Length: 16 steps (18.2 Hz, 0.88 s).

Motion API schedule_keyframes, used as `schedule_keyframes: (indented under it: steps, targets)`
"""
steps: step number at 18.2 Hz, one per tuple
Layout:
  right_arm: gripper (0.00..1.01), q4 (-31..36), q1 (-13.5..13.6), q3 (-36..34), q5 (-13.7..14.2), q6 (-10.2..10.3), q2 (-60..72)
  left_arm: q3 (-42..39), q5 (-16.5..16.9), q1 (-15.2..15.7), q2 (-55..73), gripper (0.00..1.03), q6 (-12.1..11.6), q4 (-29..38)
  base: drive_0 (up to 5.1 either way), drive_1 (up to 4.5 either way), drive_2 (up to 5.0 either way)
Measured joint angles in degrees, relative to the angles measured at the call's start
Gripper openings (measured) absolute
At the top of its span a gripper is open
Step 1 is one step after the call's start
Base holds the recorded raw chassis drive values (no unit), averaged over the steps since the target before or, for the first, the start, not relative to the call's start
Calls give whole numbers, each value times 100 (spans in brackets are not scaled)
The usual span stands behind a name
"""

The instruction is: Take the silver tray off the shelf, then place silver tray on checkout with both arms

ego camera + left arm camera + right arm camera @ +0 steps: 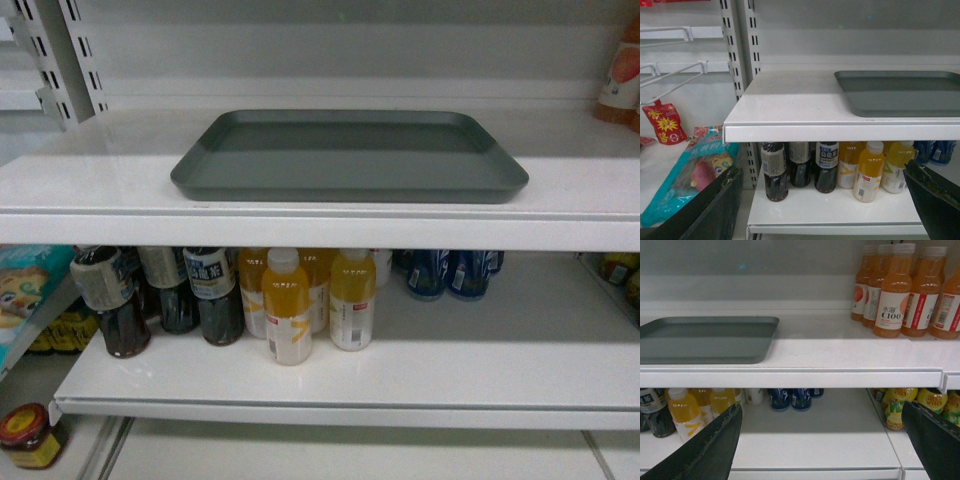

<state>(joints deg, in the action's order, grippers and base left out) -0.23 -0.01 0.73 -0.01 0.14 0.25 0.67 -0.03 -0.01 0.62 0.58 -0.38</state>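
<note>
A red snack pouch (662, 122) hangs from a wire hook at far left, above a blue-green bag (695, 170) lying on the neighbouring rack, as seen from the left wrist. The left gripper (822, 200) is held in front of the shelving with its two fingers spread wide, one dark finger (705, 210) low at the left of its view and the other at the lower right; nothing lies between them. The silver tray (350, 157) sits flat on the white shelf (100, 190), near the front lip and roughly centred in the head view, touched by neither gripper. On the board below it stand dark tea bottles (160, 295), then yellow juice bottles (310, 300) and, further back, blue cans (450, 272). A small red-lidded jar (28, 435) shows at the head view's lower left corner. The right gripper (825, 440) is likewise spread wide and empty, its fingers (710, 445) framing the lower board. To the right of the tray, on the same shelf, stands a cluster of orange drink bottles (905, 290), well apart from it, with yellow-green bottles (915, 405) beneath on the lower right.
</note>
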Motion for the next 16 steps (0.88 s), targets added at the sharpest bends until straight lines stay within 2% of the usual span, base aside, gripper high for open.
schedule_keyframes:
  steps: [16]
  targets:
    - [98, -2, 0, 0, -2, 0, -2, 0, 0, 0, 0, 98, 0, 15, 8, 438, -423]
